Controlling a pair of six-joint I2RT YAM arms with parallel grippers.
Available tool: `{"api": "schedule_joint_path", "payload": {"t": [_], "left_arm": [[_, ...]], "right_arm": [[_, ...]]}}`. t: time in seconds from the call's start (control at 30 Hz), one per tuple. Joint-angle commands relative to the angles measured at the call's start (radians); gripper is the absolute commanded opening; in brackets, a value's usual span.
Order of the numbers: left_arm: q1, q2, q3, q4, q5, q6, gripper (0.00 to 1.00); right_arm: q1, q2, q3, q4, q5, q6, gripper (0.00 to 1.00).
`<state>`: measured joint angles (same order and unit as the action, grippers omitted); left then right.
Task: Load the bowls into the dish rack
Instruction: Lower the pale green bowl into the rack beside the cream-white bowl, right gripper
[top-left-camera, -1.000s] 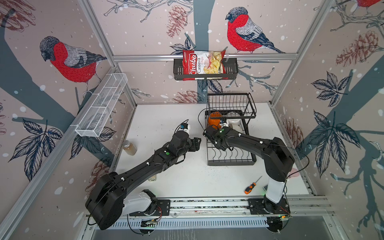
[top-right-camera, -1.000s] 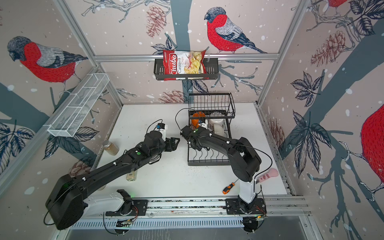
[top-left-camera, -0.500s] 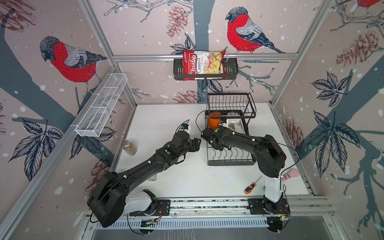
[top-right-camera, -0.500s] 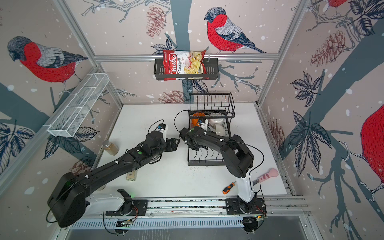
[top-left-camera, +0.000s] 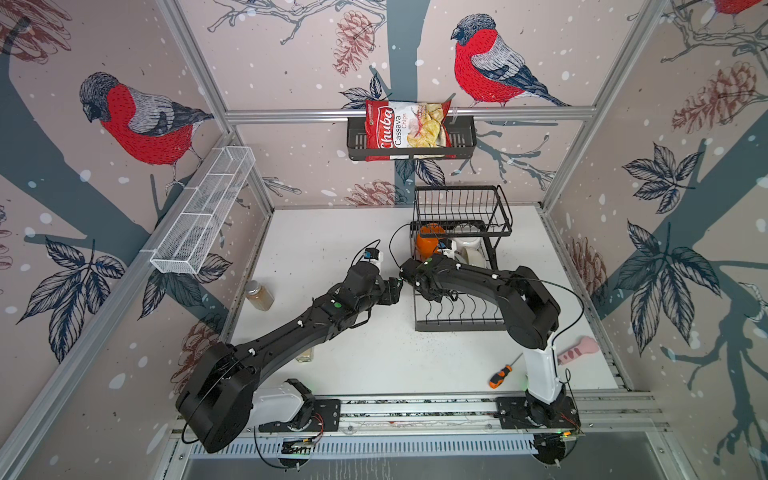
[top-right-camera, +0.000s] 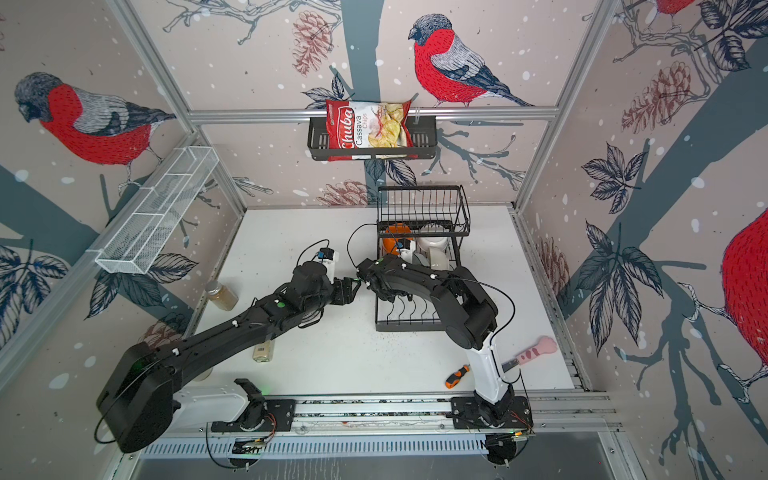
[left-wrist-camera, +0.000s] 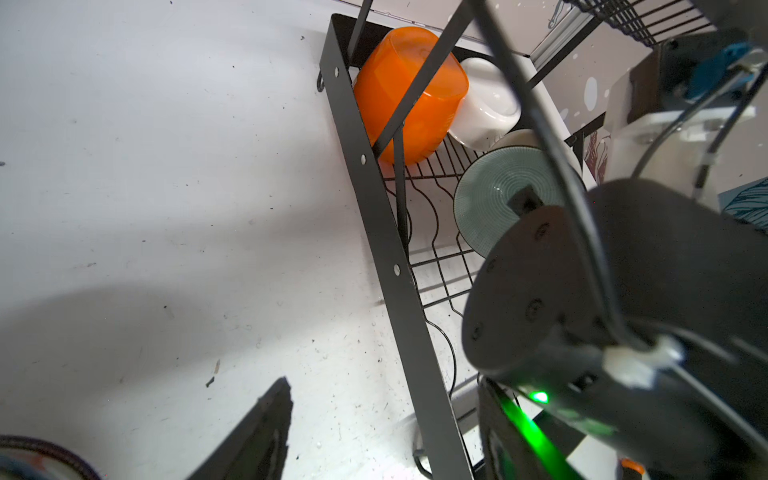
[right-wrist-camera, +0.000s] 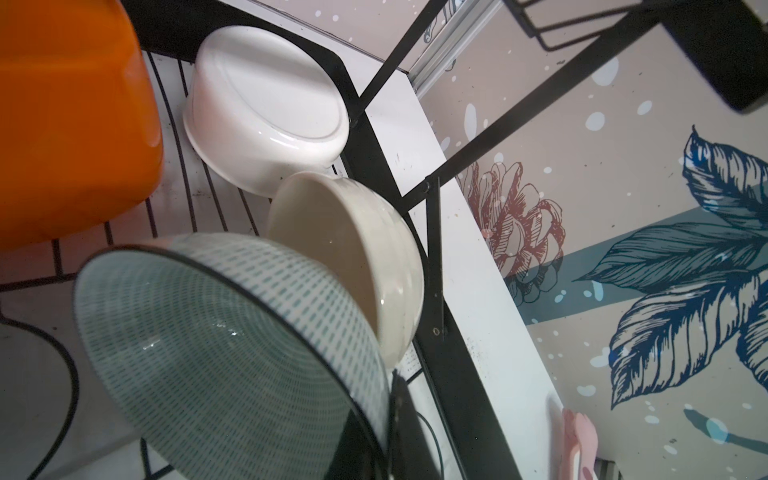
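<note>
Three loaded at dish rack (top-left-camera: 457, 326) 12 o'clock end: orange bowl (top-left-camera: 428, 246), white bowl (right-wrist-camera: 266, 112), cream bowl (right-wrist-camera: 353, 257). Right gripper (right-wrist-camera: 376, 432) clamped on green bowl rim. Left gripper (top-left-camera: 395, 286) jaws apart, empty, rack's 9 o'clock. Best move: seat green bowl between wires, release gently.

Both arms reach inward, wrists nearly meeting; left claw (top-left-camera: 398, 286) spread, right claw (left-wrist-camera: 524, 202) pinched closed.
</note>
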<state>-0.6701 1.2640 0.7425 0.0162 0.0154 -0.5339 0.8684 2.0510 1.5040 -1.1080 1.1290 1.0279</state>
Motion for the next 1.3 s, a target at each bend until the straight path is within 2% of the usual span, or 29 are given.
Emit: {"api": "schedule_joint_path", "payload": {"t": [0.0, 0.3, 0.7, 1.27], "left_arm": [[0.003, -0.003, -0.002, 0.041, 0.018, 0.022, 0.69], [0.003, 0.002, -0.007, 0.041, 0.029, 0.020, 0.68], [0.003, 0.002, -0.017, 0.041, 0.031, 0.013, 0.67], [0.003, 0.008, -0.020, 0.037, 0.021, 0.010, 0.66]], "right_arm": [[0.001, 0.010, 0.022, -0.072, 0.077, 0.097, 0.00], [0.001, 0.066, 0.067, -0.211, 0.133, 0.254, 0.00], [-0.010, 0.112, 0.077, -0.204, 0.149, 0.282, 0.00], [-0.044, 0.131, 0.066, -0.118, 0.151, 0.225, 0.00]]}}
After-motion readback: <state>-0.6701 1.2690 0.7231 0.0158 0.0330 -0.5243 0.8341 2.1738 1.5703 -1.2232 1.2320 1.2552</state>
